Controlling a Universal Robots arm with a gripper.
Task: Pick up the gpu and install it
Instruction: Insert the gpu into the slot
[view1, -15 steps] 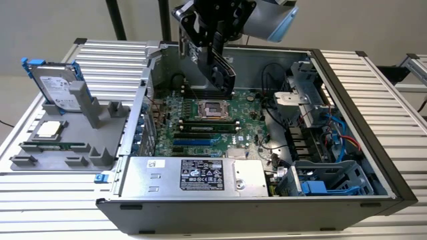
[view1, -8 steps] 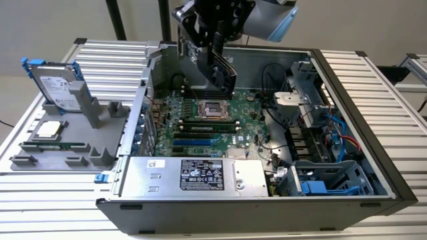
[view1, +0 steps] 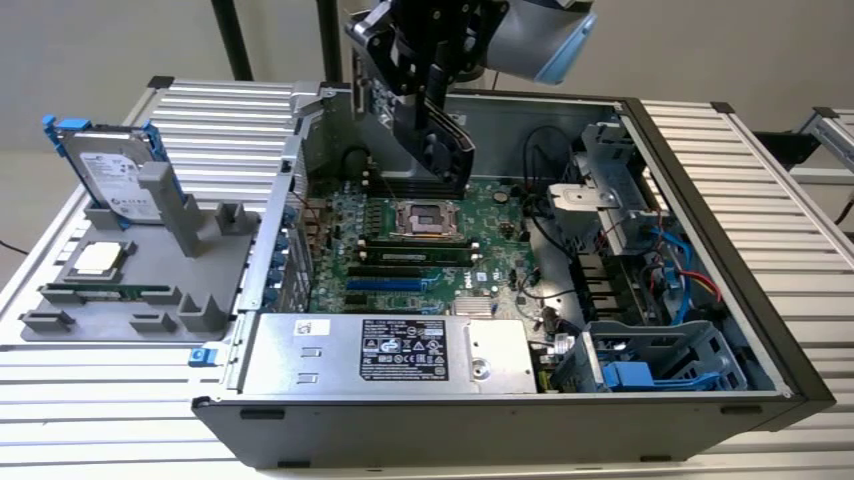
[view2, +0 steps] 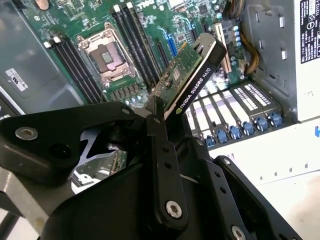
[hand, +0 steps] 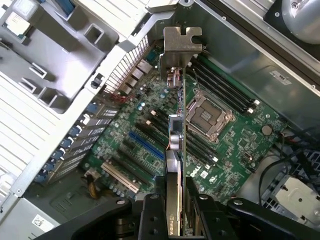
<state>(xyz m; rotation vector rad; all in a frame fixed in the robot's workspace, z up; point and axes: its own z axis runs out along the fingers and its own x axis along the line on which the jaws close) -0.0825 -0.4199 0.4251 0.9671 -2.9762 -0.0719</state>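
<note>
**Gpu in grip, held over the open case**

Bench: a table (view1: 107, 400) of pale ribbed slats against a plain wall. An open case (view1: 467, 435) lies on its side on it, with the motherboard (view1: 400, 262) facing up.

Tool: the gripper (view1: 434, 95) reaches down from the top of the exterior view, over the far half of the case. Its black fingers (hand: 150, 210) are clenched on the gpu (view1: 451, 160), one on each face.

Gpu:
- It hangs tilted above the board and is not seated in any slot.
- In the first wrist view it shows edge-on, with its silver bracket (hand: 182, 42) at the end away from the fingers.
- In the second wrist view its green board faces the camera, and the black lettered edge of the cooler is beside it.

Below the card:
- The CPU socket (view1: 430, 217) lies just nearer than its lower end in the exterior view.
- The expansion slots (view1: 387, 287) lie nearer again, toward the exterior view's left.

Surroundings:
- A power supply (view1: 387, 355) runs along the near wall.
- Cables (view1: 681, 285) and a blue drive cage (view1: 654, 365) sit at the exterior view's right, well apart from the card.
- A grey fixture (view1: 94, 335) stands outside the case on the exterior view's left.
- The fixture carries a hard drive (view1: 118, 180) upright, a processor chip (view1: 100, 258) lying flat and a memory stick (view1: 107, 293) on edge.
</note>
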